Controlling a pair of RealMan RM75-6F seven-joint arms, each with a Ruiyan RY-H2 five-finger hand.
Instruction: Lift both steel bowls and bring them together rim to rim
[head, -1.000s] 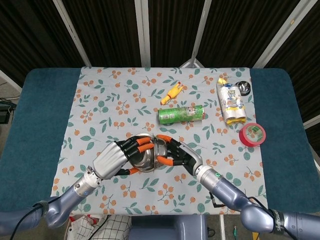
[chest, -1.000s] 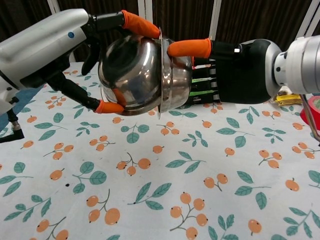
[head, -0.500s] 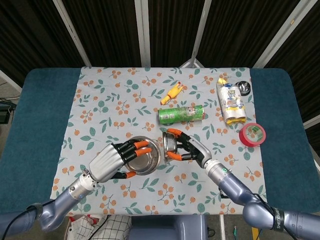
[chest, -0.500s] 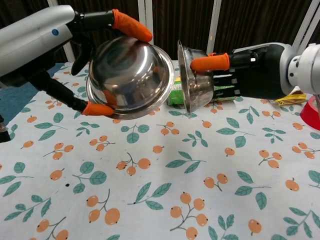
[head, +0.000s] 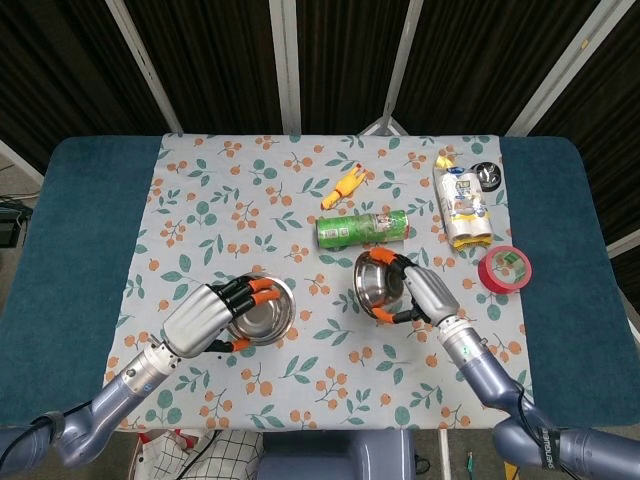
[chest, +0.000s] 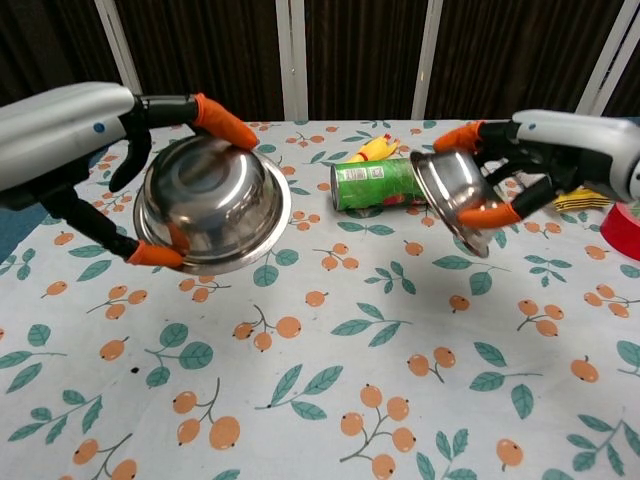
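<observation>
**Two steel bowls held apart above the floral tabletop**

The left robot hand (head: 200, 318) grasped the larger steel bowl (chest: 213, 205) by its rim, orange-tipped fingers (chest: 222, 120) hooked over the far edge and another tip pressed under the near edge, with the bowl tilted so its open side faced away from the chest camera. The right robot hand (head: 425, 292) grasped the smaller steel bowl (chest: 455, 198) in the same fashion, fingertips clamped on opposite sides of the rim, the bowl tipped on its side with its open side turned toward the left bowl. Both bowls hung clear of the cloth (shadows lay beneath them in the chest view), and they were well apart, left and right of the tabletop's near centre, their rims not touching.

The tabletop (head: 80, 250) was covered by a cloth printed with leaves and orange berries (head: 200, 200). A green can (head: 363, 229) lay on its side beyond the bowls, between them in the chest view. Farther off lay a yellow toy (head: 344, 187). At the far right sat a white and yellow packet (head: 463, 207), a small dark round object (head: 489, 174) beside it, and a red tape roll (head: 503, 268) nearer the right edge.
</observation>
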